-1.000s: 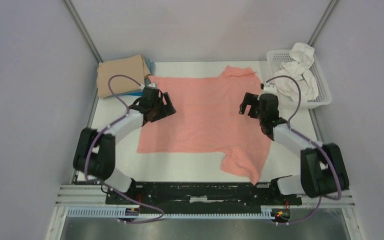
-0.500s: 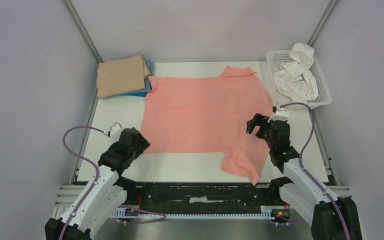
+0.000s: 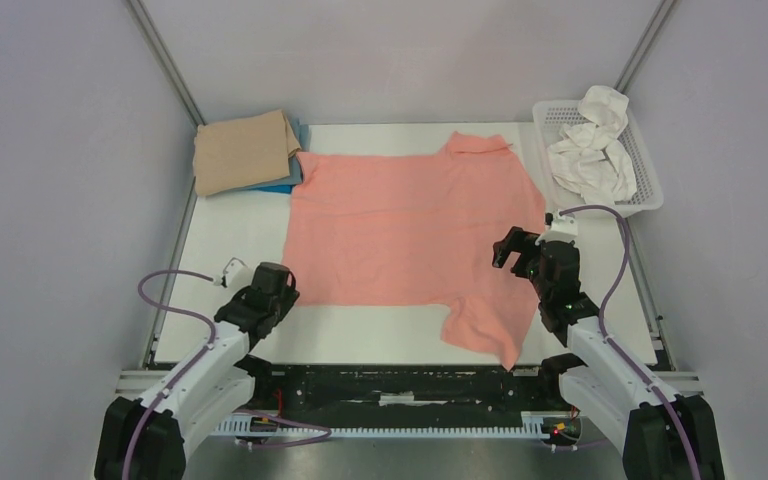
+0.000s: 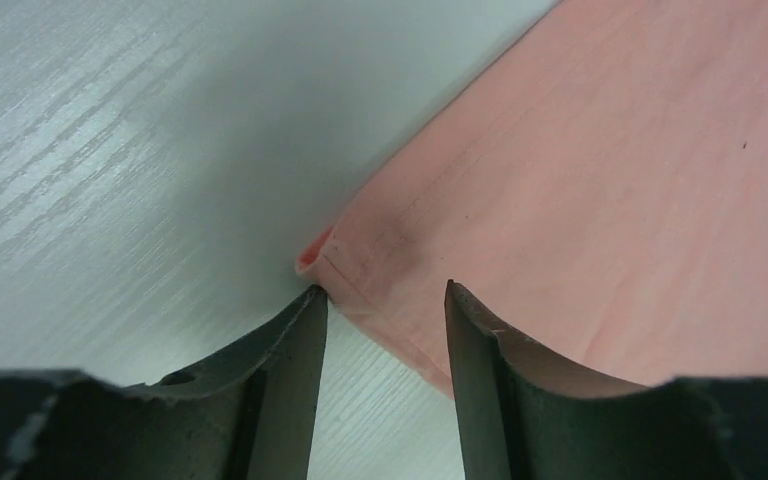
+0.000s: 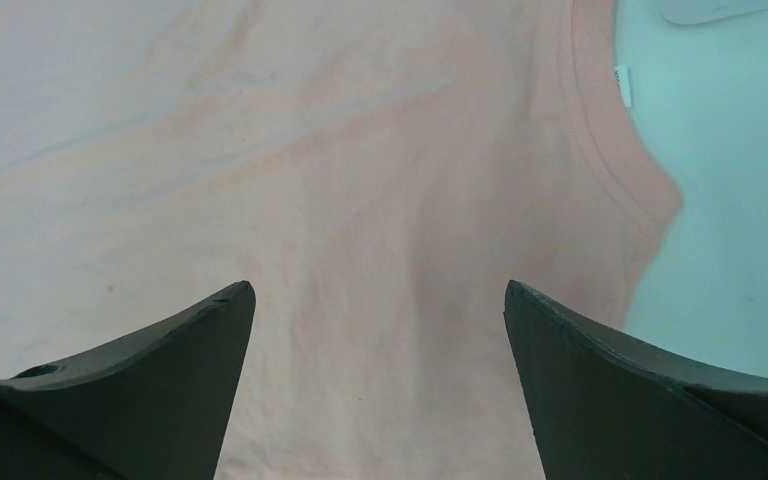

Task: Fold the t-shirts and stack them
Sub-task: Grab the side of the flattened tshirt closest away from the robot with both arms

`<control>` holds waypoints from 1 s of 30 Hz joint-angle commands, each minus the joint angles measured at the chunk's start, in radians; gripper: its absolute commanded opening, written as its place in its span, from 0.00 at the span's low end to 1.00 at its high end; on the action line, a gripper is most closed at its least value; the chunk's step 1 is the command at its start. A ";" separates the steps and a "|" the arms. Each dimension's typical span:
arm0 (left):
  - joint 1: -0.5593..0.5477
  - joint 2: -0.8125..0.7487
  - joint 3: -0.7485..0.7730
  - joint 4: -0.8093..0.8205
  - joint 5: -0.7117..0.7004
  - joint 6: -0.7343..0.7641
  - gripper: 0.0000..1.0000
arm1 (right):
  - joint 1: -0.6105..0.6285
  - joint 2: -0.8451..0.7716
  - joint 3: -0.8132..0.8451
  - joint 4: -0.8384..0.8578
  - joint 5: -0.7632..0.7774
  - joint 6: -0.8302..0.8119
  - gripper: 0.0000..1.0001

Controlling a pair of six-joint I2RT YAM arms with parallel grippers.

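Jaws of the left gripper [image 4: 385, 295] are standing partly apart, straddling the lower-left hem corner [image 4: 320, 250] of the shirt without pinching it. Those of the right gripper [image 5: 380, 290] are gaping wide above the cloth and holding nothing. Across the white wood-grain table [image 3: 230, 230] the salmon-pink soft cloth t-shirt [image 3: 410, 220] is lying spread flat in the centre of the top view, its hem toward the left and its neckline toward the right, with one sleeve rumpled at the lower edge. At the upper right the white plastic mesh basket [image 3: 645, 160] is holding crumpled white cloths [image 3: 590, 150]. At the upper left a folded tan cloth t-shirt [image 3: 242, 150] is resting on a bright blue cloth t-shirt [image 3: 285, 183], of which only an edge is showing. The small white neck label [image 5: 622, 85] is peeking out at the collar. This shirt is probably light and limp, sagging wherever it is unsupported and sliding easily on the smooth top. The stitched hem corner and the shoulder beside the collar are looking like the firmest places to pinch.
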 commanded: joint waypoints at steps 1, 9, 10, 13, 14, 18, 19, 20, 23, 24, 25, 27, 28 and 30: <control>0.003 0.067 -0.030 0.070 -0.016 -0.088 0.52 | -0.002 -0.016 0.011 0.010 0.014 0.011 0.98; 0.003 0.166 -0.008 0.149 -0.056 -0.098 0.33 | -0.002 -0.020 0.015 -0.004 0.024 0.010 0.98; 0.002 0.182 -0.006 0.162 -0.060 -0.095 0.32 | -0.003 -0.022 0.017 -0.006 0.022 0.009 0.98; 0.002 0.220 0.014 0.168 -0.067 -0.092 0.11 | -0.002 -0.034 0.016 -0.012 0.020 0.005 0.98; 0.004 0.230 0.019 0.174 -0.070 -0.089 0.05 | -0.002 -0.037 0.014 -0.015 0.021 0.005 0.98; 0.004 0.264 0.034 0.236 -0.039 -0.023 0.02 | -0.002 -0.047 0.011 -0.028 0.004 -0.004 0.98; 0.004 0.265 0.037 0.242 -0.035 -0.016 0.02 | -0.002 -0.048 0.016 -0.042 -0.010 -0.017 0.98; 0.004 0.264 0.043 0.237 -0.039 -0.012 0.02 | -0.003 -0.052 0.020 -0.062 -0.024 -0.035 0.98; 0.004 0.237 0.050 0.218 -0.055 -0.005 0.02 | 0.009 -0.059 0.048 -0.141 -0.013 -0.058 0.98; 0.005 0.222 0.048 0.220 -0.060 0.001 0.02 | 0.025 -0.055 0.064 -0.163 -0.011 -0.067 0.98; 0.004 0.210 0.043 0.226 -0.065 0.015 0.02 | 0.046 -0.045 0.084 -0.205 -0.008 -0.076 0.98; 0.004 0.192 0.039 0.207 -0.083 0.022 0.02 | 0.120 -0.016 0.148 -0.316 0.012 -0.077 0.97; 0.004 0.185 0.041 0.192 -0.089 0.018 0.02 | 0.184 -0.005 0.173 -0.357 0.041 -0.078 0.97; 0.005 0.170 0.048 0.173 -0.088 0.023 0.02 | 0.289 0.022 0.224 -0.456 0.090 -0.064 0.95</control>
